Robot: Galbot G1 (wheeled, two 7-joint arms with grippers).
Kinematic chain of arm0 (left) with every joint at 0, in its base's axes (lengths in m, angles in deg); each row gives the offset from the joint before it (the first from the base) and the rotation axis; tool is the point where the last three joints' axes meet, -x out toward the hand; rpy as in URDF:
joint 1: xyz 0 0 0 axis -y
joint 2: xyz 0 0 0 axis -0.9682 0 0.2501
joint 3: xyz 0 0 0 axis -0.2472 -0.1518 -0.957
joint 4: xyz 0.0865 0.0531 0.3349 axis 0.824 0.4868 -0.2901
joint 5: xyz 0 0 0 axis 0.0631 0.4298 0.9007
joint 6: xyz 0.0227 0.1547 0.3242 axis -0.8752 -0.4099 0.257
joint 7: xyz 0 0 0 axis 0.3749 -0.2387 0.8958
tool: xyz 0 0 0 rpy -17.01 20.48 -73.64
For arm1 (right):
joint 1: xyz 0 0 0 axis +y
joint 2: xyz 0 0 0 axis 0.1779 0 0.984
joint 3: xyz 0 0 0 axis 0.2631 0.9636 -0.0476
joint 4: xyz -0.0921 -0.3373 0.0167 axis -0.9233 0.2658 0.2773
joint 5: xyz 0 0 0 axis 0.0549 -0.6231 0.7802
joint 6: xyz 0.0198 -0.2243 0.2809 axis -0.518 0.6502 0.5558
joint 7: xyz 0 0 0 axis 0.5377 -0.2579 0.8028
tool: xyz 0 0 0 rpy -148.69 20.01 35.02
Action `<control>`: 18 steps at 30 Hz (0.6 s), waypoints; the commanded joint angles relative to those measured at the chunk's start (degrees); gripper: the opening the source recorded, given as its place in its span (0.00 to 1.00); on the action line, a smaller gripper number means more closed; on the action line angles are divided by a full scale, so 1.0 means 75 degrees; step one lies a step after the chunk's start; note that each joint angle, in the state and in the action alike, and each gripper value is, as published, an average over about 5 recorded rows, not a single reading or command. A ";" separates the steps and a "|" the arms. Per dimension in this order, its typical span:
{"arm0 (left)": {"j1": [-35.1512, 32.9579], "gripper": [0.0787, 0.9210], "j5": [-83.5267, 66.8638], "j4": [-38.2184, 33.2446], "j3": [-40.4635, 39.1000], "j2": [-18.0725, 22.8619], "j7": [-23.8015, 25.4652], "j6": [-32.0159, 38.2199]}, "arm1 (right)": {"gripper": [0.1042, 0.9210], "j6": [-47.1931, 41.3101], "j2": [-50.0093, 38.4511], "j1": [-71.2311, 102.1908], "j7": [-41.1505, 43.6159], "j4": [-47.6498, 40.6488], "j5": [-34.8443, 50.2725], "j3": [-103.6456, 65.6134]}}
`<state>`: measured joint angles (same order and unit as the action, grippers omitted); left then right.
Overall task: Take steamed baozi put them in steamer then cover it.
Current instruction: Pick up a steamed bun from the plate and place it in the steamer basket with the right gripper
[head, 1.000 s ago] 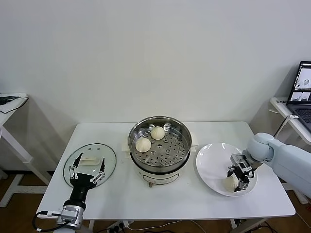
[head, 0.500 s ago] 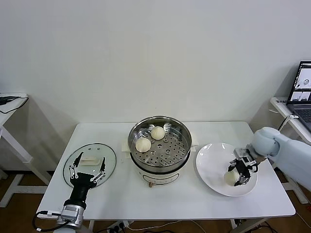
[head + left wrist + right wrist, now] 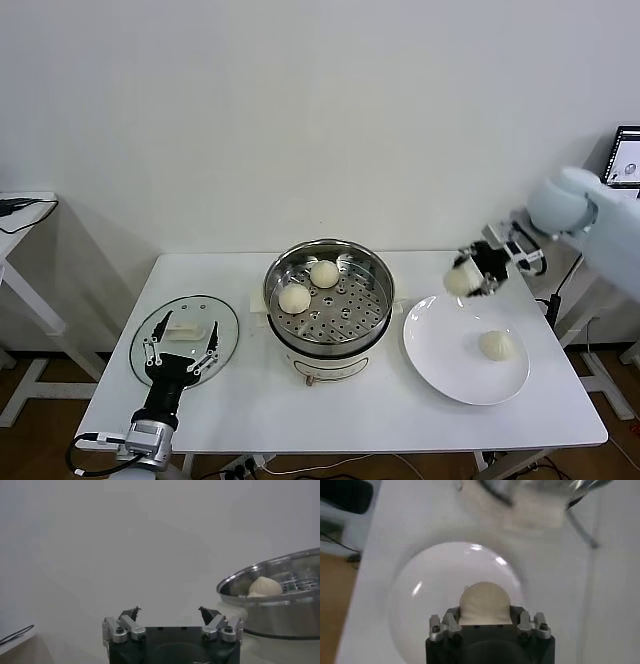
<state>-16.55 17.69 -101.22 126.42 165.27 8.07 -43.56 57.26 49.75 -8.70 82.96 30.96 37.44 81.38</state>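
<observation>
White wall backs our white table (image 3: 250, 395), with bare tabletop in front of the steamer (image 3: 328, 295). We see two baozi (image 3: 308, 285) on its tray, left of our right gripper (image 3: 470, 275). That gripper hangs above the plate's (image 3: 440, 345) far rim, clamped on a third baozi (image 3: 462, 280). A fourth (image 3: 497, 344) lies below it. Our left gripper (image 3: 180, 350) rests spread over the glass lid (image 3: 185, 330).
</observation>
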 commanded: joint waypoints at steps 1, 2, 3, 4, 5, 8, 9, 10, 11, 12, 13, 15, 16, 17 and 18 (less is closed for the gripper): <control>0.0003 0.88 0.0001 0.0010 0.0018 -0.0008 0.0000 0.0005 | 0.71 0.2198 0.1208 -0.2522 -0.0464 0.0833 -0.0489 0.1514; 0.0006 0.88 0.0001 0.0020 0.0023 -0.0010 0.0000 0.0008 | 0.71 0.2301 0.1342 -0.2577 -0.0504 0.0917 -0.0600 0.1618; 0.0009 0.88 0.0002 0.0029 0.0027 -0.0012 0.0000 0.0009 | 0.71 0.2434 0.1488 -0.2598 -0.0578 0.0967 -0.0716 0.1738; 0.0013 0.88 0.0001 0.0035 0.0028 -0.0014 0.0002 0.0007 | 0.71 0.2569 0.1640 -0.2598 -0.0661 0.0996 -0.0828 0.1866; 0.0018 0.88 0.0000 0.0039 0.0028 -0.0015 0.0003 0.0007 | 0.71 0.2685 0.1774 -0.2577 -0.0775 0.0998 -0.0926 0.1994; 0.0033 0.88 -0.0003 0.0051 0.0025 -0.0012 0.0009 0.0005 | 0.72 0.3093 0.2193 -0.2352 -0.1205 0.0836 -0.1218 0.2287; 0.0038 0.88 -0.0003 0.0059 0.0024 -0.0013 0.0011 0.0006 | 0.72 0.3259 0.2325 -0.2229 -0.1335 0.0723 -0.1360 0.2308; 0.0043 0.88 -0.0004 0.0072 0.0025 -0.0015 0.0013 0.0010 | 0.72 0.3429 0.2454 -0.2079 -0.1440 0.0592 -0.1520 0.2297; 0.0047 0.88 -0.0004 0.0088 0.0027 -0.0017 0.0017 0.0015 | 0.73 0.3605 0.2584 -0.1931 -0.1544 0.0461 -0.1693 0.2271; 0.0052 0.88 -0.0004 0.0106 0.0033 -0.0021 0.0021 0.0024 | 0.73 0.3745 0.2701 -0.1782 -0.1619 0.0345 -0.1867 0.2232; 0.0056 0.88 -0.0005 0.0124 0.0038 -0.0024 0.0026 0.0033 | 0.73 0.3844 0.2792 -0.1636 -0.1667 0.0253 -0.2019 0.2191; 0.0065 0.88 -0.0010 0.0164 0.0061 -0.0029 0.0036 0.0061 | 0.73 0.3994 0.2954 -0.1395 -0.1782 0.0149 -0.2254 0.2135; 0.0070 0.88 -0.0015 0.0183 0.0075 -0.0030 0.0040 0.0073 | 0.73 0.4053 0.3020 -0.1302 -0.1834 0.0125 -0.2349 0.2119; 0.0076 0.88 -0.0020 0.0205 0.0092 -0.0033 0.0045 0.0082 | 0.73 0.4120 0.3078 -0.1231 -0.1882 0.0118 -0.2448 0.2107; 0.0086 0.88 -0.0026 0.0233 0.0111 -0.0038 0.0049 0.0090 | 0.73 0.4197 0.3135 -0.1167 -0.1916 0.0117 -0.2540 0.2098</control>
<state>-15.97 17.57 -99.91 127.06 165.04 8.37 -43.18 79.38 65.70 -19.77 73.71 33.63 26.47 94.18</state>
